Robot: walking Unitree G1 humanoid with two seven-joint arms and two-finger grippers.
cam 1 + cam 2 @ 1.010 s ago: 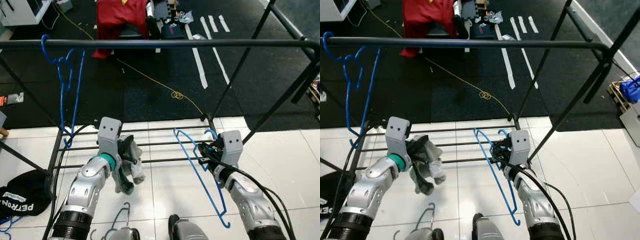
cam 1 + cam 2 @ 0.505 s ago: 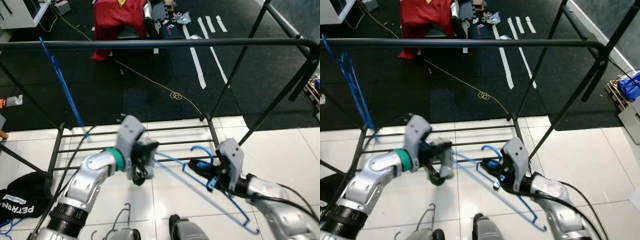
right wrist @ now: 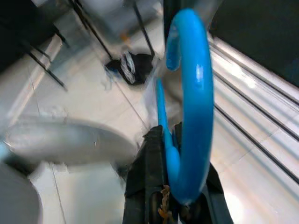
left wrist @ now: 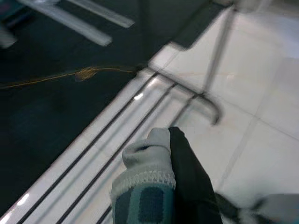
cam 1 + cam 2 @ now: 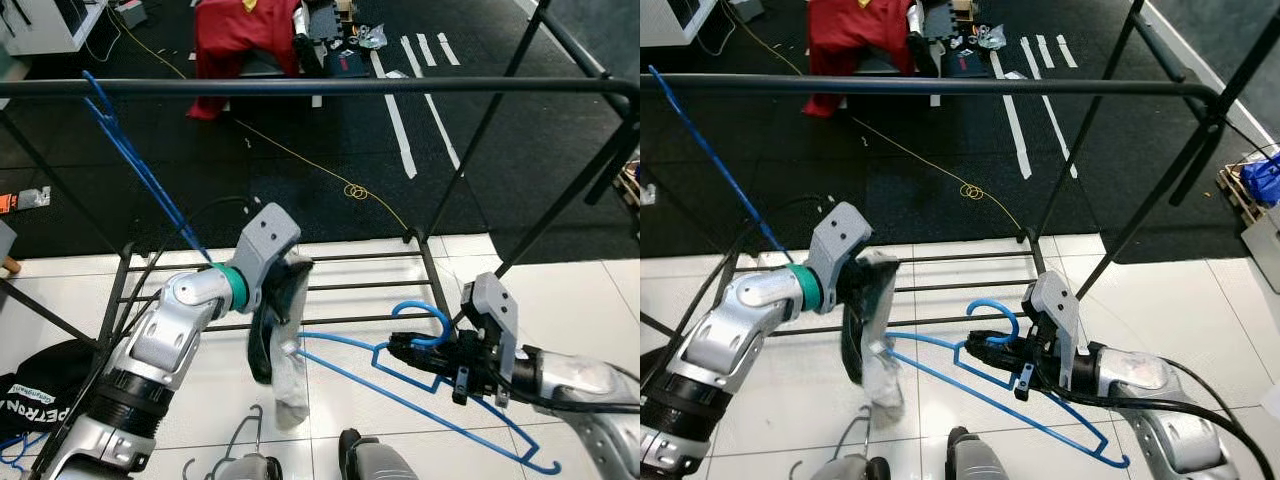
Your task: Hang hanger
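Left eye view: my right gripper (image 5: 425,357) is clamped tight on the neck of the blue hanger (image 5: 440,405), low over the white tile floor (image 5: 380,290), hook curling up, triangle lying nearly flat and reaching toward my left arm. My left gripper (image 5: 280,300) holds a grey and black garment (image 5: 275,345) that droops beside the hanger's near corner; I cannot tell if cloth touches wire. The top rail (image 5: 320,86) of the clothes rack (image 5: 520,60) is well above both grippers, so the hanging itself is not done. 1 other blue hanger (image 5: 140,180) already hangs from that rail on my left. Right eye view: same layout, garment (image 5: 868,330) just beside the hanger's arm (image 5: 940,365), not yet threaded on it as far as I can see. Left wrist view: cloth (image 4: 159,186) covers my fingers, pinched closed on it, with the rack's low bars (image 4: 140,107) and tiles beyond. Right wrist view: fingers (image 3: 149,186) closed on the hanger just under the bright blue hook (image 3: 189,98), firm hold. Judgement: task is early to mid, grasps done, left to do is maybe getting the garment onto the hanger, then lifting the hook over the rail and releasing.
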